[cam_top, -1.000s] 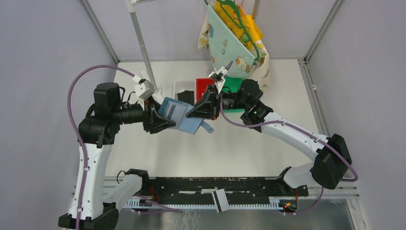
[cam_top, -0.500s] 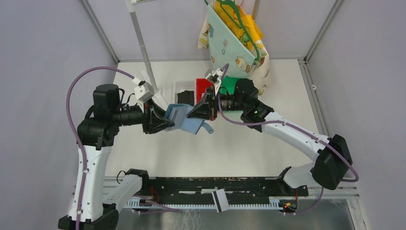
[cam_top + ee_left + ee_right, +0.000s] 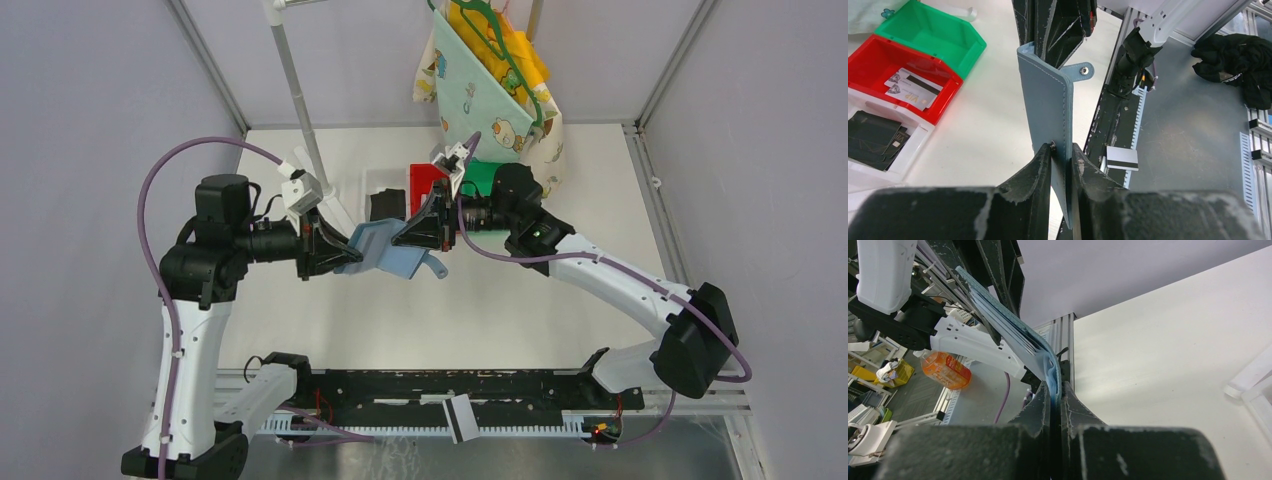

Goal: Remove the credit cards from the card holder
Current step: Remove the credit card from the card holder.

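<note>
Top external view showed the teal card holder (image 3: 385, 252) suspended above the table (image 3: 500, 300), spread open between the two arms. The left end effector (image 3: 340, 260) was closed down to a narrow gap, its fingers (image 3: 1040, 162) pinching one flap of the card holder edge-on, as the left wrist view confirmed. The right end effector (image 3: 422, 235) was fully closed on the opposite side, clamping the layered card pockets. The snap tab (image 3: 435, 268) projected toward the arm bases. Two pale credit cards (image 3: 910, 87), one with a dark stripe, lay in the red bin (image 3: 878, 55), beside a green bin (image 3: 933, 35).
</note>
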